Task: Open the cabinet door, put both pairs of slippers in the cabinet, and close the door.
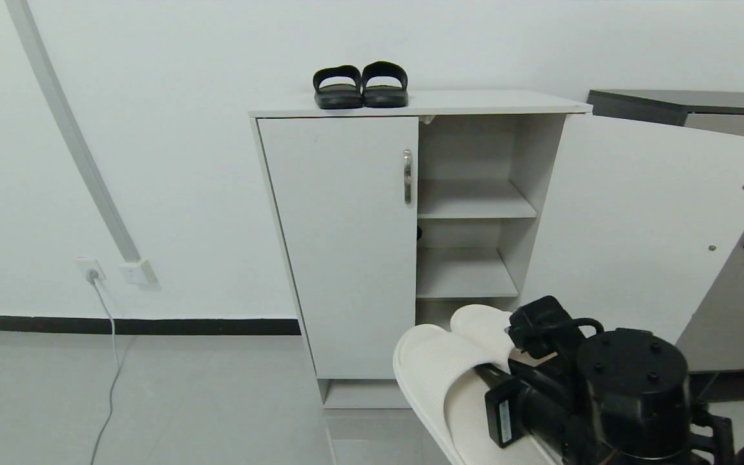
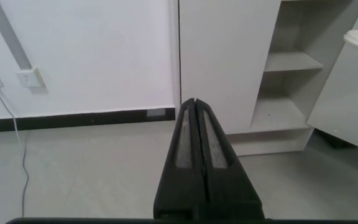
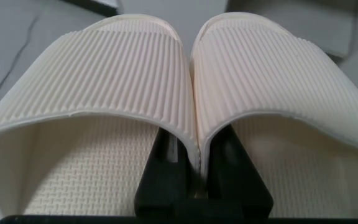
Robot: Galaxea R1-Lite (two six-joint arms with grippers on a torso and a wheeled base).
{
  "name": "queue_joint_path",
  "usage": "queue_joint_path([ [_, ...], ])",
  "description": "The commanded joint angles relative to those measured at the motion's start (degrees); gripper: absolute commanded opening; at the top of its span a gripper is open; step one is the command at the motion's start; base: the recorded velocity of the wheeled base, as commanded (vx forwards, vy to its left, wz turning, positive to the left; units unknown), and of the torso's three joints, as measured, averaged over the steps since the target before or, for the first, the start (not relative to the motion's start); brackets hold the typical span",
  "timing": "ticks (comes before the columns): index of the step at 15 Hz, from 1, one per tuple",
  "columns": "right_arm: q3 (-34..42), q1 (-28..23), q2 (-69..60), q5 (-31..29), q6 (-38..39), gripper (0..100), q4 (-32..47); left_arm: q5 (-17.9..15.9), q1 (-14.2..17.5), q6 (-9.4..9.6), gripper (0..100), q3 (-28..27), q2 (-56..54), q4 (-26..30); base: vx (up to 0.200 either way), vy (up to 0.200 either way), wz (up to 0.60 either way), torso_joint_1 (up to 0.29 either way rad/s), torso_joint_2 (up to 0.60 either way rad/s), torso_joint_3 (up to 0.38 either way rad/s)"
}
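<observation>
A pair of white slippers (image 1: 440,361) is held in the air in front of the open cabinet (image 1: 475,194), low and right of centre. My right gripper (image 3: 194,158) is shut on the two inner straps of the white slippers (image 3: 185,93), pinching them together. A pair of black slippers (image 1: 360,85) stands on the cabinet top. The cabinet's right door (image 1: 643,219) is swung wide open, showing bare shelves (image 1: 472,200); its left door (image 1: 346,245) is closed. My left gripper (image 2: 194,124) is shut on nothing, well above the floor, facing the cabinet (image 2: 229,62).
A dark cabinet (image 1: 733,194) stands right behind the open door. A wall socket (image 1: 90,268) with a cable running down to the floor sits at the left. Grey floor (image 1: 152,400) lies open left of the cabinet.
</observation>
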Motion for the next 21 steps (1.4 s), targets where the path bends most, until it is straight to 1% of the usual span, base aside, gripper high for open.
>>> queue_joint_path([
  [1, -4.6, 1.8, 8.1, -7.1, 3.3, 0, 0.0, 0.0, 0.0, -0.04, 0, 0.0, 0.0, 0.0, 0.0, 0.0, 0.0, 0.0, 0.0, 0.0],
  [4, -11.5, -0.1, 16.3, -18.4, 7.0, 0, 0.0, 0.0, 0.1, -0.04, 0, 0.0, 0.0, 0.0, 0.0, 0.0, 0.0, 0.0, 0.0, 0.0],
  [5, -13.1, -0.3, 18.1, -19.9, 8.1, 0, 0.0, 0.0, 0.1, 0.04, 0, 0.0, 0.0, 0.0, 0.0, 0.0, 0.0, 0.0, 0.0, 0.0],
  [7, -13.4, -0.4, 19.0, -20.1, 8.4, 0, 0.1, 0.1, 0.0, -0.04, 0, 0.0, 0.0, 0.0, 0.0, 0.0, 0.0, 0.0, 0.0, 0.0],
  [9, -14.1, -0.7, 19.2, -20.2, 8.5, 0, 0.1, 0.1, 0.0, -0.31, 0, 0.0, 0.0, 0.0, 0.0, -0.2, 0.0, 0.002, 0.0, 0.0],
  [15, -14.3, -1.4, 21.5, -20.2, 8.4, 0, 0.0, 0.1, 0.0, -0.31, 0, 0.0, 0.0, 0.0, 0.0, -0.2, 0.0, 0.004, 0.0, 0.002],
  [19, -15.0, -1.4, 23.2, -19.7, 8.4, 0, 0.0, 0.2, 0.0, -0.31, 0, 0.0, 0.0, 0.0, 0.0, 0.0, 0.0, 0.0, 0.0, 0.0],
  [21, -16.3, -1.5, 24.7, -18.4, 8.3, 0, -0.1, 0.3, 0.0, -0.4, 0, 0.0, 0.0, 0.0, 0.0, 0.0, 0.0, 0.0, 0.0, 0.0],
])
